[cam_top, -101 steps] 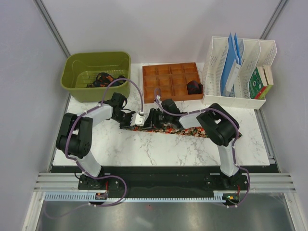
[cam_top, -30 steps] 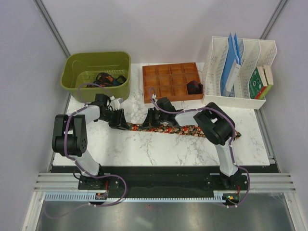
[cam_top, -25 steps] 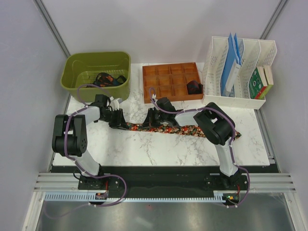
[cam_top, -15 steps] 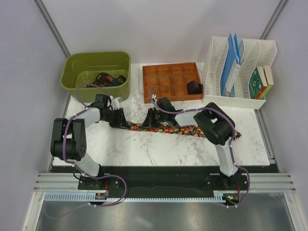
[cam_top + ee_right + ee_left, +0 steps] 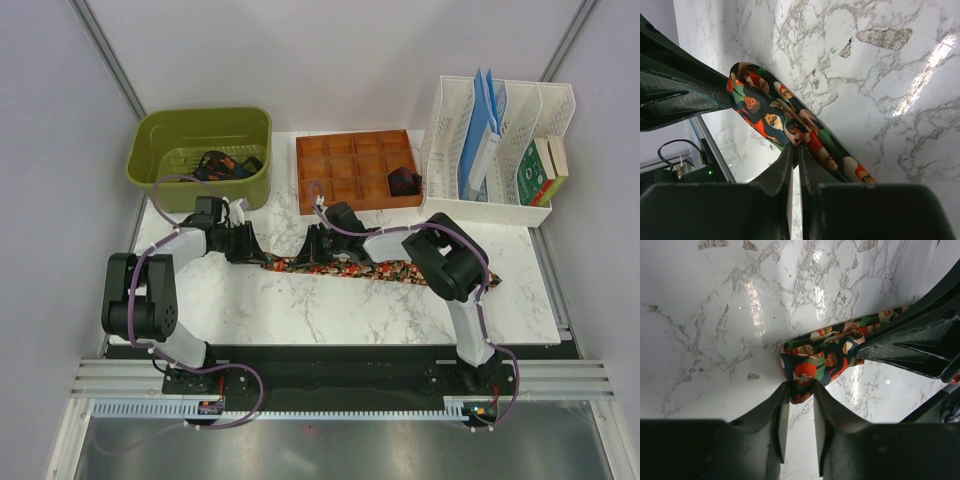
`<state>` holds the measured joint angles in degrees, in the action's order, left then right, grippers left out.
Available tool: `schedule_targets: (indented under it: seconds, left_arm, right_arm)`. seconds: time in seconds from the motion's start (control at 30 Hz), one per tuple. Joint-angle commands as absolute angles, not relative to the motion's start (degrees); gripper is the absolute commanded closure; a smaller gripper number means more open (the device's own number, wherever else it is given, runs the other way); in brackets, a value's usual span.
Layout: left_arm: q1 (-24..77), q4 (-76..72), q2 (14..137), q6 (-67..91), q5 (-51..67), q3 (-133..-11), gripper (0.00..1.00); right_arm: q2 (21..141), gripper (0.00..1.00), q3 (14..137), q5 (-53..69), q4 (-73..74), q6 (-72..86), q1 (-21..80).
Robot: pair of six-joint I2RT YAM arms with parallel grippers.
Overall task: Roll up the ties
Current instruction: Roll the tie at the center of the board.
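tie (image 5: pixel 395 271): lies flat across the middle of the top view, running from centre left out to the right on the table (image 5: pixel 300 310). Its left end is turned over into a small loop.
left gripper (image 5: pixel 800 396): jaws narrow, with the looped end caught between the fingertips at the low centre of the left wrist view. It looks pinched, not merely flanked.
right gripper (image 5: pixel 795 152): jaws almost together, nipping the tie's edge a little way along from the loop, in the lower middle of the right wrist view.
spacing: both grippers sit near each other at the tie's left end. The long tail to the right lies free.
handling: you should expect it to be light, soft and limp. It has no stiffness to keep a turn, so the loop will likely spring open once released. The smooth cloth may also slide on the glossy marble.
where to hold: grip across the fold at its edge, not at a corner, so the strip stays square as you wind.
step: this looks like the first turn only, with nearly the whole length yet to roll.
others: dark ties (image 5: pixel 220 163) lie in the bin (image 5: pixel 160 180) at upper left. One roll (image 5: pixel 404 181) sits in the tray (image 5: pixel 345 165) at upper centre.
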<state>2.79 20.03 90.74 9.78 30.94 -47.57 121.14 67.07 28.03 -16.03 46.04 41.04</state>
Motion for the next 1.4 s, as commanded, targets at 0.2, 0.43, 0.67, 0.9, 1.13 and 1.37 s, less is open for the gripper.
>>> schedule_targets:
  seconds: [0.2, 0.43, 0.67, 0.9, 1.13, 1.37]
  left_arm:
    - [5.10, 17.05, 87.80, 12.39, 33.31, -47.81, 0.87]
    - [9.48, 15.82, 87.45, 13.80, 34.10, -48.08, 0.94]
    - [12.21, 13.89, 90.61, 14.32, 33.75, -48.16, 0.95]
    - [12.66, 12.92, 96.06, 16.34, 32.43, -49.31, 0.96]
    - [12.66, 13.53, 98.08, 16.96, 30.41, -49.48, 0.96]
    - [12.66, 13.80, 99.23, 17.14, 30.06, -49.83, 0.97]
  right_arm:
    - [123.49, 0.89, 67.94, 24.96, -12.92, 44.47, 41.75]
    - [123.66, 0.89, 68.20, 24.96, -13.01, 44.56, 42.10]
    - [123.57, 0.89, 68.03, 25.14, -13.18, 44.65, 42.10]
    - [122.96, 0.87, 67.76, 26.45, -14.41, 45.44, 42.01]
    - [120.33, 0.74, 64.96, 28.65, -17.13, 48.16, 41.05]
    - [117.51, 0.62, 63.11, 29.18, -19.51, 49.83, 40.43]
